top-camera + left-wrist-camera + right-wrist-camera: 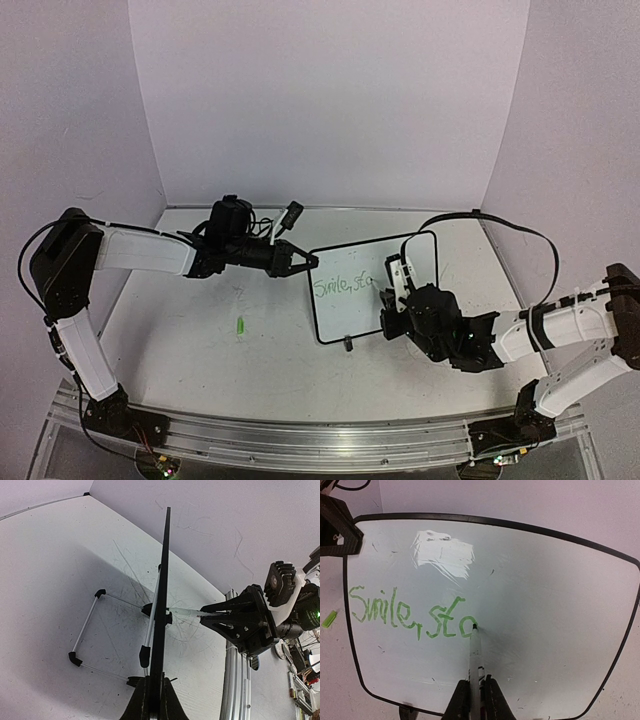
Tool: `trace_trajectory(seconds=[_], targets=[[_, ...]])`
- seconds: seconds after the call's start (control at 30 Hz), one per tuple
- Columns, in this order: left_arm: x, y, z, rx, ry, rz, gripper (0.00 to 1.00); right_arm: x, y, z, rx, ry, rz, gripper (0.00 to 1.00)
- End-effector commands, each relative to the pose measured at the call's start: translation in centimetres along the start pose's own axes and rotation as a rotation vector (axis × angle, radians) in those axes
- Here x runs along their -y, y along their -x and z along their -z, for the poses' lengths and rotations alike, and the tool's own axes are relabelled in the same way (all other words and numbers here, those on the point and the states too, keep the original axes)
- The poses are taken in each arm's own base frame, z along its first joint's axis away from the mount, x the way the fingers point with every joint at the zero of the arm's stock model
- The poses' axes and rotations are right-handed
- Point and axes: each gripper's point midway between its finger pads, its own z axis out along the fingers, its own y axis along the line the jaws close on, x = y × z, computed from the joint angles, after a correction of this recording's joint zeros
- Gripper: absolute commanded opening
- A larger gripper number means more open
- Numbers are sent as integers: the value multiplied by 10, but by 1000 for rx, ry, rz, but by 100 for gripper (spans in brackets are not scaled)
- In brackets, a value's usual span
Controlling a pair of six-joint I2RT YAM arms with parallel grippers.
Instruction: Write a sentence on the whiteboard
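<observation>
Right wrist: sentence ends midway across whiteboard, right half blank

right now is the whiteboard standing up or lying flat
Standing up: the whiteboard rises edge-on, a wire stand behind it, its edge clamped in the left gripper.

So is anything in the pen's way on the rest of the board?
Nothing visible. The marker tip rests after the last letter of the green sentence, and the whiteboard to its right is bare. The left end effector clamps its upper-left corner, off the writing line.
</observation>
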Motion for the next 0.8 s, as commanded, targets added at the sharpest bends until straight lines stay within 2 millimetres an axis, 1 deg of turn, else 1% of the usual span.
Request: trace_trajectory(seconds=[0.0, 0.47, 0.53, 0.7, 0.77], targets=[[11, 6, 4, -3, -11, -28, 0, 6, -7, 2, -28, -17, -20, 0], [11, 6, 5, -2, -8, -30, 0, 7, -16, 4, -52, -12, -20, 0], [11, 6, 4, -2, -8, -30, 0, 7, -14, 4, -47, -13, -20, 0], [10, 5, 3, -6, -10, -26, 0, 7, 18, 10, 41, -3, -51, 0], [10, 5, 4, -6, -7, -26, 0, 10, 26, 14, 67, -1, -69, 0]])
